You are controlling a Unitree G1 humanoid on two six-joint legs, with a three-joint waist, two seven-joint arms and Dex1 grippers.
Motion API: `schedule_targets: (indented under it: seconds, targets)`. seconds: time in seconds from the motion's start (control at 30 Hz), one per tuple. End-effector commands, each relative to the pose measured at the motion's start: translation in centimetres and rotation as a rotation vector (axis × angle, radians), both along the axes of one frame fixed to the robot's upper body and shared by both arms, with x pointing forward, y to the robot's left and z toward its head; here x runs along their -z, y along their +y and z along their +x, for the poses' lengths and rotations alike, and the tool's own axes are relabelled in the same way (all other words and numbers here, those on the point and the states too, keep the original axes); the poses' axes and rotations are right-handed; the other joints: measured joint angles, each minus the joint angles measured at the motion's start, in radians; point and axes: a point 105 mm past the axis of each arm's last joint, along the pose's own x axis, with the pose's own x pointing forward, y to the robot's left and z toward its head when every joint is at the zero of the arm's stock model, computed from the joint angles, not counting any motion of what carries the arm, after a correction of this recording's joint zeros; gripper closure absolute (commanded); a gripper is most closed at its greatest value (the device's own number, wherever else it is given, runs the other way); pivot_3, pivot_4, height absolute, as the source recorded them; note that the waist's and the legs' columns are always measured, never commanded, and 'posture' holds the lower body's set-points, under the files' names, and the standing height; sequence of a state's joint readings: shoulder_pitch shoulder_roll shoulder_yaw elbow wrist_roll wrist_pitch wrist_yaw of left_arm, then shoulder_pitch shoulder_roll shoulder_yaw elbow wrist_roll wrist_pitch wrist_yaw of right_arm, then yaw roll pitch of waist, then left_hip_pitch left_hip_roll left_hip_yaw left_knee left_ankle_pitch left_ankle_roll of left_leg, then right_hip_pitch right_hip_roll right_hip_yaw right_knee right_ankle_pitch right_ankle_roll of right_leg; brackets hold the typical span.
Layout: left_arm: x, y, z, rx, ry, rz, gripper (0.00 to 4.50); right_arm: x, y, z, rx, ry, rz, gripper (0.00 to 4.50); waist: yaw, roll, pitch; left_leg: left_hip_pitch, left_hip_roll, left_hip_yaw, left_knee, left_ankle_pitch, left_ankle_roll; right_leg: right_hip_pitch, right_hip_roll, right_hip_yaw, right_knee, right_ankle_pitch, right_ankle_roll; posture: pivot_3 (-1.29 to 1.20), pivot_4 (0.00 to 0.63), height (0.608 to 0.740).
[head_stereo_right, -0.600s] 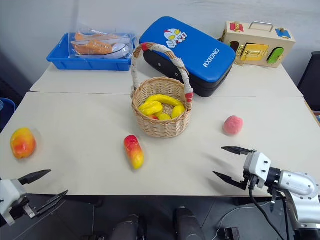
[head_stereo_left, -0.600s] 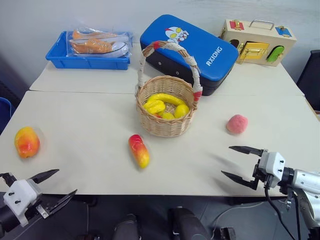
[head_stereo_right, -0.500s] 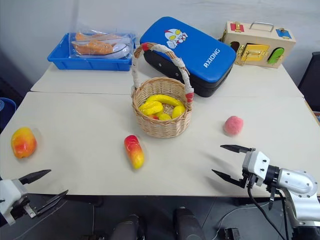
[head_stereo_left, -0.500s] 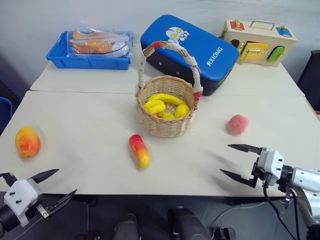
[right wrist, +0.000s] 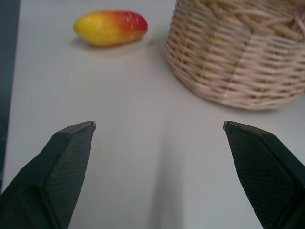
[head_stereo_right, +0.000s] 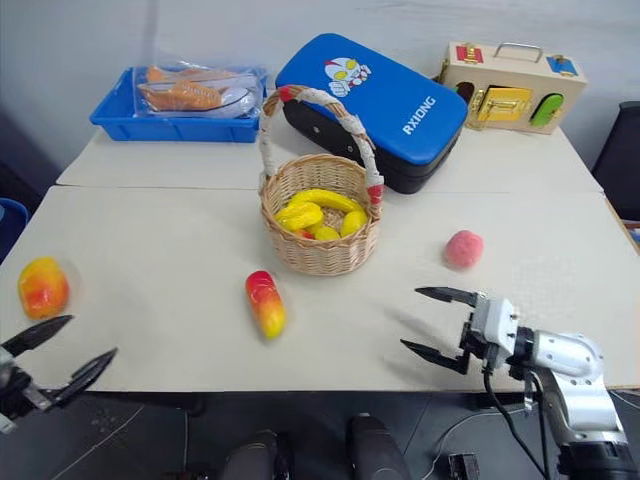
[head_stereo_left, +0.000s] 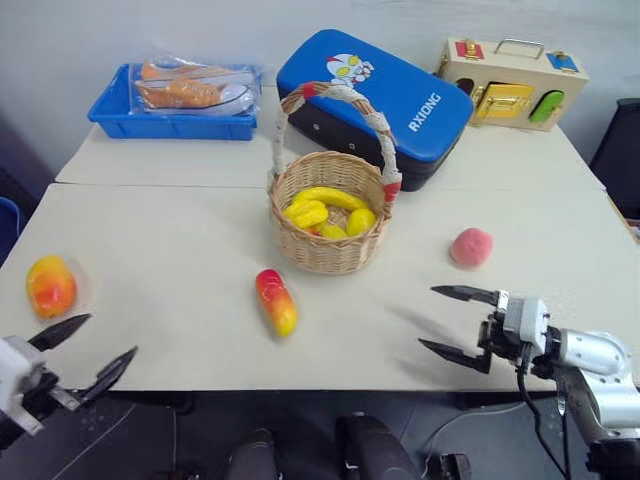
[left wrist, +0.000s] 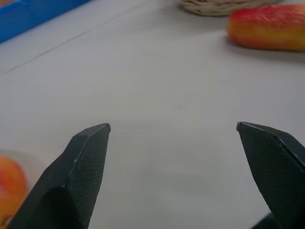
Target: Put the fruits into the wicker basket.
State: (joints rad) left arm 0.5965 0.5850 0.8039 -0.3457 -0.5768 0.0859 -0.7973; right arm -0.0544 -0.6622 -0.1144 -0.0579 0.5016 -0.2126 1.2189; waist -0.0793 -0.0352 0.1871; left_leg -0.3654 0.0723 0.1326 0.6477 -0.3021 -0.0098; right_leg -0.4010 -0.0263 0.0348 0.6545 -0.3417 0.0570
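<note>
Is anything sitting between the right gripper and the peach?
Nothing visible. The open right gripper and the peach have only bare table between them; the wicker basket stands off to the side.

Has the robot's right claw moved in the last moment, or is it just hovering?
Yes. The right gripper has slid leftward along the near table edge: its fingertips now sit further left of the fuzzy pink peach, toward the elongated red-to-yellow mango.

Red-yellow toy mangoes: two, rounded [head_stereo_left: 52, 285] and elongated [head_stereo_left: 276, 301]
Fuzzy pink peach [head_stereo_left: 471, 246]: one
Round tan wicker basket [head_stereo_left: 330, 212]: one
Plain yellow banana-like fruits [head_stereo_left: 328, 210] inside: several, exact count unclear
Blue plastic tray [head_stereo_left: 170, 114]: one
</note>
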Motion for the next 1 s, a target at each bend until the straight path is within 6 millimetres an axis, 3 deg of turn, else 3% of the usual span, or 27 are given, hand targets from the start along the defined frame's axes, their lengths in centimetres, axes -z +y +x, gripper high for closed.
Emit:
schedule_targets:
  seconds: [0.03, 0.13, 0.2, 0.33, 0.43, 0.6, 0.67, 0.83, 1.0]
  targets:
    - [-0.6, 3.8, -3.2, -0.307, 0.005, -0.16, 0.03, -4.5, 3.1, -0.4, -0.118, -0.142, 0.144, 0.0, -0.011, 0.0, 0.0, 0.0, 0.0, 0.0, 0.0, 0.0, -0.001, 0.0, 0.0, 0.0, 0.0, 0.0, 0.0, 0.0, 0.15, 0.74]
    - [-0.4, 7.1, -6.0, -0.596, 0.014, -0.285, 0.03, -7.2, 5.1, -0.6, -0.17, -0.255, 0.266, 0.0, -0.006, -0.002, 0.0, 0.0, 0.002, -0.004, 0.0, -0.001, -0.002, 0.0, 0.002, -0.002, 0.0, 0.0, 0.0, 0.0, 0.15, 0.74]
    - [-0.5, 8.8, -7.2, -0.728, -0.006, -0.333, 0.03, -8.1, 6.3, -0.8, -0.219, -0.24, 0.317, 0.0, -0.001, -0.002, 0.0, -0.001, 0.001, -0.005, 0.001, -0.001, -0.003, 0.0, 0.002, -0.003, 0.0, 0.0, 0.0, 0.0, 0.15, 0.74]
    - [0.4, 11.1, -7.3, -0.887, 0.002, -0.479, 0.03, -8.4, 7.6, -1.8, -0.337, -0.159, 0.334, 0.0, 0.023, -0.003, 0.0, -0.002, -0.002, -0.009, 0.002, 0.0, -0.001, 0.002, -0.001, -0.003, -0.001, -0.001, -0.001, 0.0, 0.15, 0.74]
    - [0.1, 11.3, -5.1, -0.854, 0.001, -0.547, 0.03, -7.9, 7.8, -2.1, -0.353, -0.153, 0.303, 0.0, 0.028, -0.007, -0.003, -0.001, -0.003, -0.012, 0.002, 0.001, -0.001, 0.004, -0.002, -0.006, -0.001, -0.001, -0.002, 0.0, 0.15, 0.74]
    - [-3.1, 9.8, 2.3, -0.647, 0.058, -0.512, 0.03, -6.9, 7.3, -1.5, -0.305, -0.175, 0.266, 0.0, 0.032, -0.014, -0.007, -0.001, -0.003, -0.016, 0.001, 0.002, -0.003, 0.006, -0.004, -0.012, 0.0, -0.002, -0.004, 0.0, 0.15, 0.74]
    - [-3.9, 9.3, 4.4, -0.585, 0.123, -0.452, 0.03, -6.6, 7.2, -1.3, -0.294, -0.173, 0.254, 0.0, 0.029, -0.014, -0.007, 0.0, -0.003, -0.017, 0.0, 0.002, -0.004, 0.006, -0.005, -0.016, 0.0, -0.003, -0.006, 0.0, 0.15, 0.74]
    - [-3.7, 10.8, 8.6, -0.687, 0.349, -0.431, 0.03, -6.0, 7.1, -1.0, -0.281, -0.17, 0.239, 0.0, 0.02, -0.011, -0.006, -0.001, -0.005, -0.013, -0.002, 0.002, -0.004, 0.003, -0.018, -0.038, 0.002, -0.003, -0.006, 0.0, 0.15, 0.74]
    - [-2.6, 11.2, 10.8, -0.715, 0.435, -0.422, 0.03, -6.0, 7.2, -0.8, -0.267, -0.17, 0.245, 0.0, 0.023, -0.009, -0.005, -0.005, -0.003, -0.01, -0.001, 0.005, -0.012, -0.007, -0.02, -0.045, 0.01, -0.003, -0.005, 0.0, 0.15, 0.74]
